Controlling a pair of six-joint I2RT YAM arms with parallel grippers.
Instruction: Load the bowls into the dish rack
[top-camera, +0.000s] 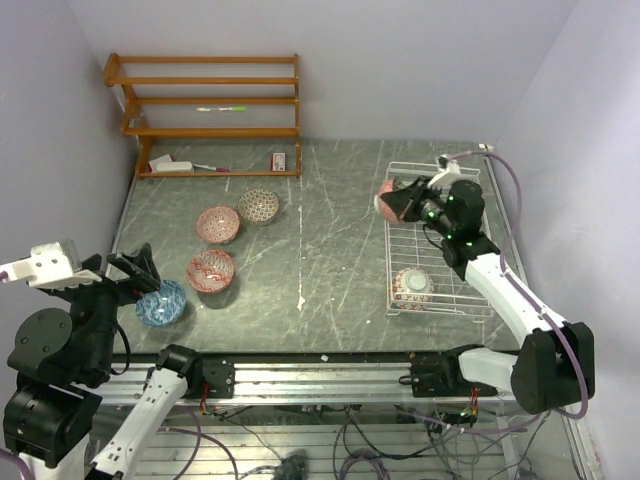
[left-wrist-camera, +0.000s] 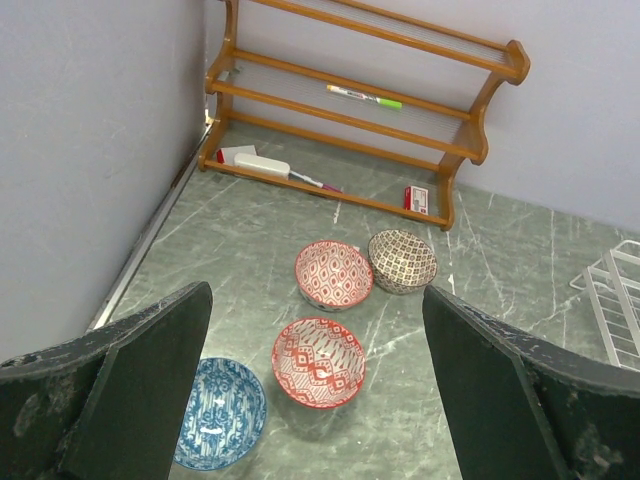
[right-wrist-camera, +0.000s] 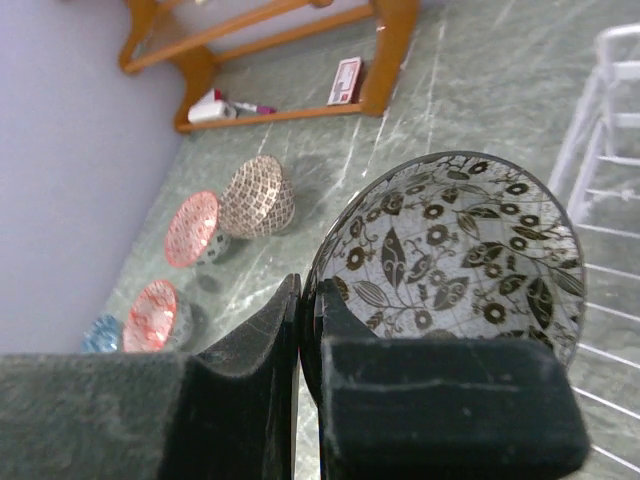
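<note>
Four bowls sit toward the counter's (top-camera: 330, 250) left edge in the top view: a brown bowl (top-camera: 258, 206), a far red bowl (top-camera: 218, 224), a near red bowl (top-camera: 211, 270), and a blue bowl (top-camera: 161, 302) by the near-left corner, just beside the left gripper (top-camera: 135, 268). Along the right edge, the dish rack (top-camera: 470, 215) holds a pale bowl (top-camera: 412, 286) at its near end. The right gripper (top-camera: 408, 200) carries a floral bowl (top-camera: 386, 205) at the rack's far-left corner.

Left wrist view: the fingers (left-wrist-camera: 140, 390) stand wide apart, with the blue bowl just beside the left one.

Right wrist view: the right gripper pinches the floral bowl's rim, and the bowl is tipped on edge.
</note>
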